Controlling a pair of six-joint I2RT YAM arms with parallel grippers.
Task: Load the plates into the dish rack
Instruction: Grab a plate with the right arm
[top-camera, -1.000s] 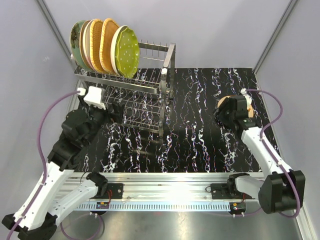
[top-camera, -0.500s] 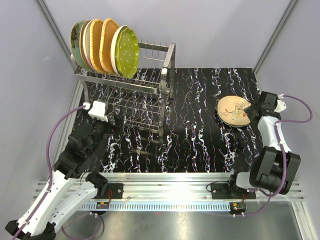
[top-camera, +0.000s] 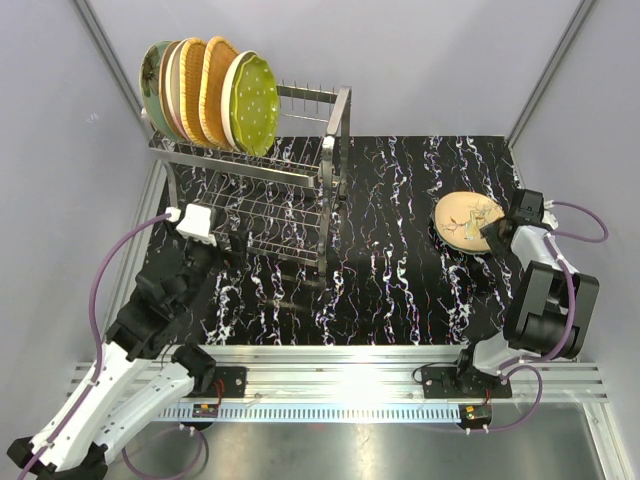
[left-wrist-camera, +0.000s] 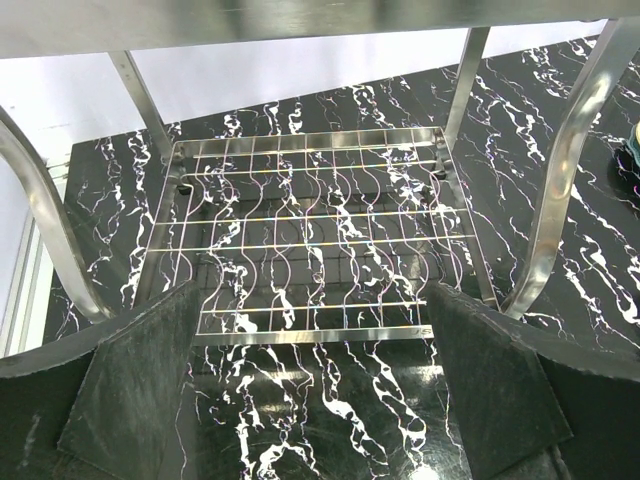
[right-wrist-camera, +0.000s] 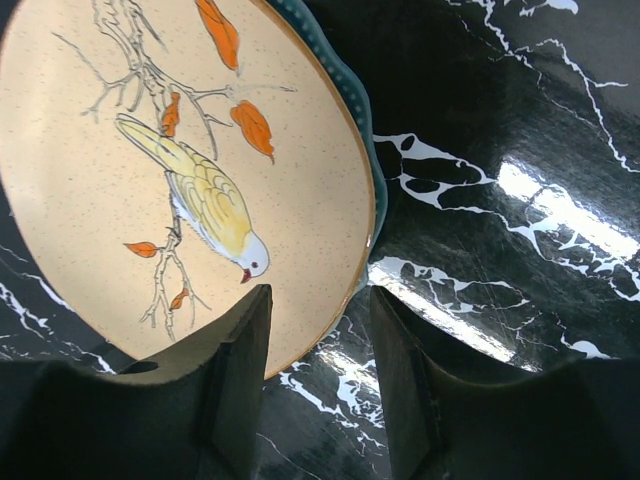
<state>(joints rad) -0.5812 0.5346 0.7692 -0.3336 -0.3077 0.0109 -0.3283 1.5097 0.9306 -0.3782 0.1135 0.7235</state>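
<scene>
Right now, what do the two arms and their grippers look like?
The left arm and right arm are white and black jointed links, each with a looping purple cable. The left gripper and right gripper have flat dark matte fingers.

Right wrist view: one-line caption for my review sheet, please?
Right gripper, jaws apart, straddles the rim of a beige bird-painted plate stacked on a teal plate, on the black marbled table.

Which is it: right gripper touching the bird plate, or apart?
Cannot tell. Right wrist view: the bird plate has its rim between the fingers of the right gripper; neither contact nor gap shows plainly.
</scene>
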